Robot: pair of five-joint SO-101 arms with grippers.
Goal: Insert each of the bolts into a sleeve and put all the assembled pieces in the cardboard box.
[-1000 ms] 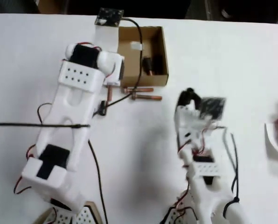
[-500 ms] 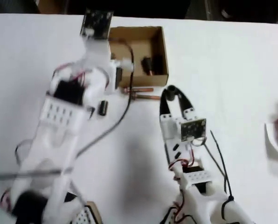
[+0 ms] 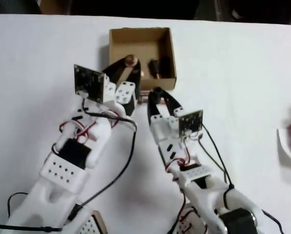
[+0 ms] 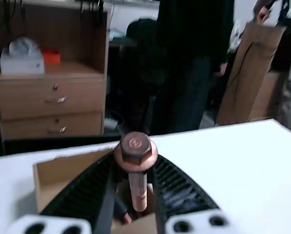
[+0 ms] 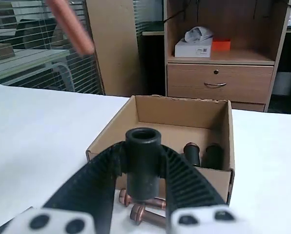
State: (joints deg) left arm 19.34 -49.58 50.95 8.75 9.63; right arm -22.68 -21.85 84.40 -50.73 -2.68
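Three bolts (image 4: 135, 151), one loose sleeve (image 5: 143, 165), two dark pieces (image 5: 191, 153) in one cardboard box (image 3: 117, 46).
One bolt sits in the left claw (image 3: 128, 68) and the other two bolts (image 5: 135, 199) lie on the worktop (image 3: 243, 73). The sleeve is in the right claw (image 3: 157, 95). One boxed piece shows a copper end.

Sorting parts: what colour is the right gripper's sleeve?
The sleeve is black; clearest in right wrist view.

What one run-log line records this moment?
left gripper: shut on bolt | right gripper: shut on sleeve | not yet joined | two loose bolts beside cardboard box
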